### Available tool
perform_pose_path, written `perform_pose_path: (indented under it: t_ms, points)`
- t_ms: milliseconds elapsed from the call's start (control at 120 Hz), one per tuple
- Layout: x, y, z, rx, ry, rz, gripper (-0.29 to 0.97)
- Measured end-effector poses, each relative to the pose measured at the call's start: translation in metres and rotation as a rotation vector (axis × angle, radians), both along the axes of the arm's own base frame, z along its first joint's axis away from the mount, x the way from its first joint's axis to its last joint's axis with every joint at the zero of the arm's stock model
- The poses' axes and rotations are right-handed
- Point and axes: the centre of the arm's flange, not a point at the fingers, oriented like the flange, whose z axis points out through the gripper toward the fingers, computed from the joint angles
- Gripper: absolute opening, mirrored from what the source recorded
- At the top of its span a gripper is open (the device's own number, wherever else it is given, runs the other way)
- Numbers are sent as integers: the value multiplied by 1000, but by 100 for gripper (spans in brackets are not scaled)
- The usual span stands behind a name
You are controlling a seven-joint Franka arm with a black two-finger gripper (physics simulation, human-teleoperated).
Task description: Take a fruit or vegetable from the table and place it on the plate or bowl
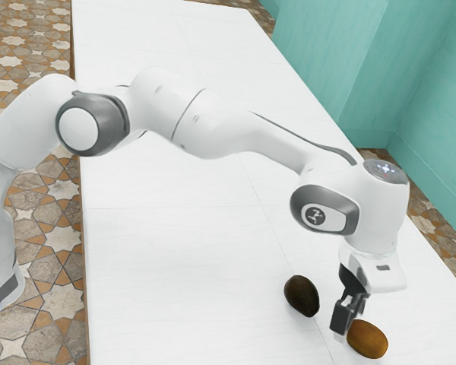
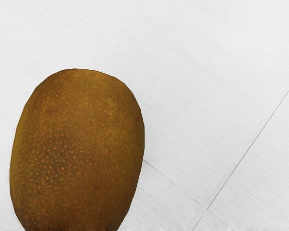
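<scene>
Two kiwis lie near the table's front edge at the exterior view's lower right. One is dark brown (image 1: 302,295); the other is lighter brown (image 1: 367,338) and sits further toward the view's right. My gripper (image 1: 347,321) hangs low between them, just beside the lighter kiwi and a little above the tabletop. It is open, with nothing between its fingers. In the wrist view the lighter kiwi (image 2: 77,154) looms large just under my hand, off to one side of the centre, resting on the white table.
The white table (image 1: 182,251) stretches away from the kiwis toward the back of the exterior view. A teal wall (image 1: 380,68) stands beyond its far side, at the view's right. Patterned floor tiles (image 1: 45,266) lie past the table's left edge.
</scene>
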Motion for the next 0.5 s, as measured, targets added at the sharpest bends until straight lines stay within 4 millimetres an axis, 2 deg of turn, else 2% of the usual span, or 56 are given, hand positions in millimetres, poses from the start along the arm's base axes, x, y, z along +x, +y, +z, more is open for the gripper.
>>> perform_pose_path:
  t_ms: [133, 217, 350, 500]
  points:
    - [13, 23, 0, 17, -22, -47, 67]
    - [17, 28, -2, 23, -31, -86, 66]
    - [22, 23, -9, 6, -46, -157, 66]
    - [29, 13, -4, -35, -100, -219, 65]
